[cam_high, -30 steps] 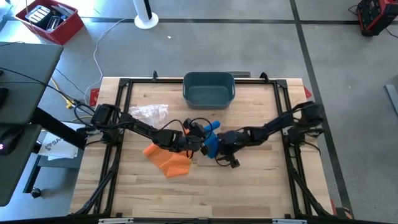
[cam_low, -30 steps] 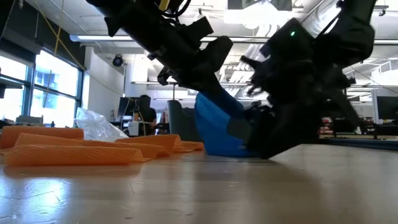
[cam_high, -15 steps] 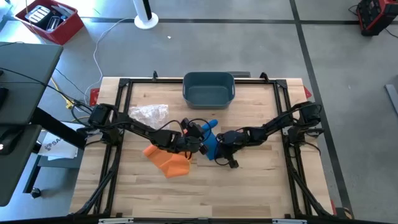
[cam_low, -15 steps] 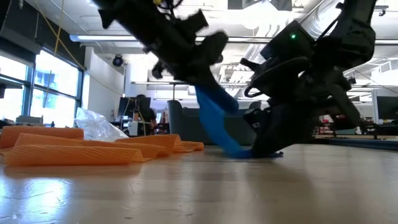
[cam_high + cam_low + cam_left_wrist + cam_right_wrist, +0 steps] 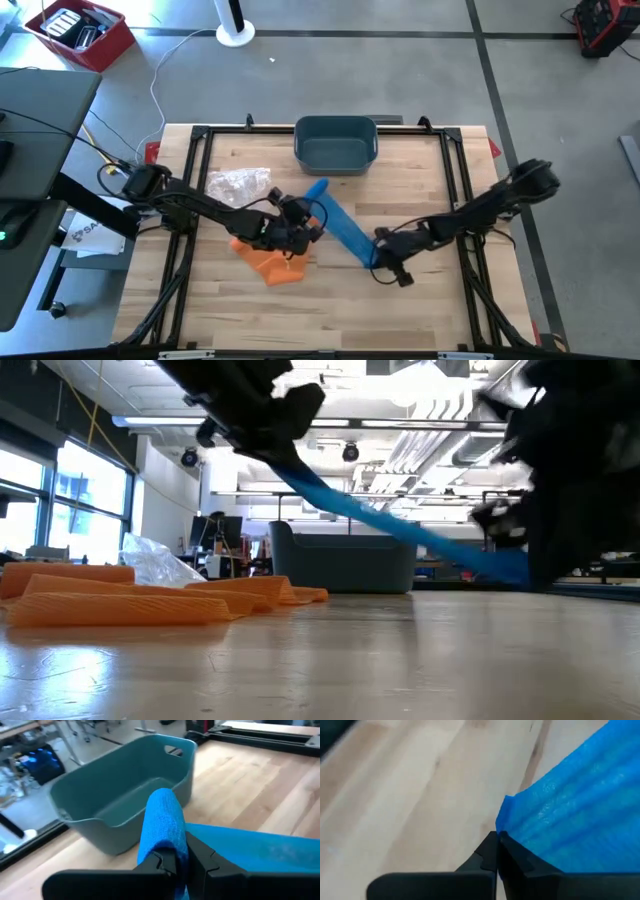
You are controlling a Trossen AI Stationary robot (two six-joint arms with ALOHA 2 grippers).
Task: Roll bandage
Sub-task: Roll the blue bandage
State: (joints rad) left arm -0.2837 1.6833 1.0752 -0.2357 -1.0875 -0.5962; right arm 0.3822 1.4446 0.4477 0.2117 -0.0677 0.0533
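Note:
A blue bandage [image 5: 343,226] runs as a slanting strip through the air from my left gripper [image 5: 310,208] to my right gripper [image 5: 374,252], both shut on it. In the low view the bandage [image 5: 400,525] slopes down from the left gripper [image 5: 285,430] toward the right gripper [image 5: 530,555], clear of the table. Its thick rolled or folded end [image 5: 162,817] sticks out past the left fingers, toward the teal bin [image 5: 335,143]. My left gripper pinches the bandage just behind its thick rolled or folded end [image 5: 165,847] between its two fingers. The fingers point toward the table's far edge, a little downward. The strip [image 5: 250,850] leaves sideways, lifted clear and drawn straight. My right gripper pinches the strip's other end at a corner of its edge [image 5: 506,822] between its shut fingertips [image 5: 490,851]. The fingers slant down and toward the table's left side. This end hangs just above the wood, with the strip taut.
An orange bandage [image 5: 270,258] lies flat on the table under and near my left arm, also seen as an orange bandage [image 5: 120,600] in the low view. A crumpled clear plastic bag [image 5: 238,181] lies at the far left. The teal bin stands at the far edge.
My right gripper has shut on the bandage's loose end and pulled away toward the table's right and near edges. My left gripper has risen and tipped upward. The bandage, bunched between the grippers before, is now drawn out into a taut strip clear of the table.

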